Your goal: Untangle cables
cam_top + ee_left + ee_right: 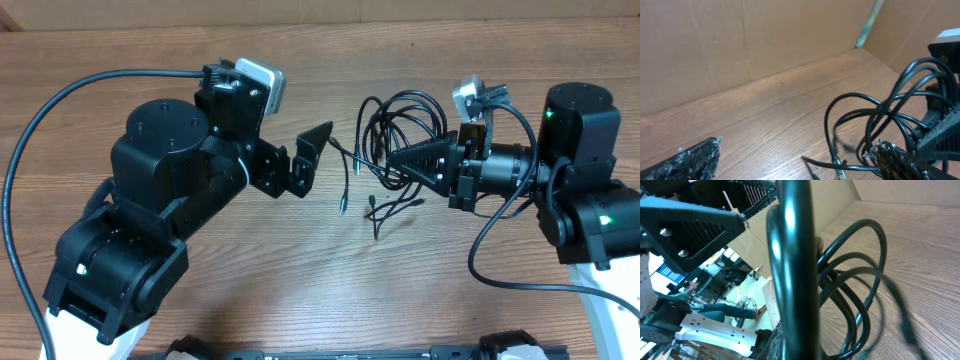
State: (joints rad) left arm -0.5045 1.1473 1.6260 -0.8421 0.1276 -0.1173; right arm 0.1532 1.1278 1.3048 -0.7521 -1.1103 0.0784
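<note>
The left hand [310,157] hovers over the counter [250,260] with its fingers spread wide apart and nothing between them. Just to its right, a couple of loose cord ends with small plug tips hang down above the wood, close to the hand but not touching it. Following them further right, they run into the main knot of the cables [400,125], a bundle of thin black loops crossing over one another. From the left wrist camera the loops stand up off the surface in tall arcs, ahead of the open fingers and off to their right.

The right hand [396,157] points in from the far side with its fingers pressed together, clamped on the cables at the lower edge of the knot. The loops fan out above and around its tip. Its own camera is partly blocked by one cord running straight across the lens, with more coils curving away behind it.

The counter is brown wood grain. Plain tan board walls [740,40] rise behind it, meeting at a corner marked by a pale greenish strip [867,22]
</note>
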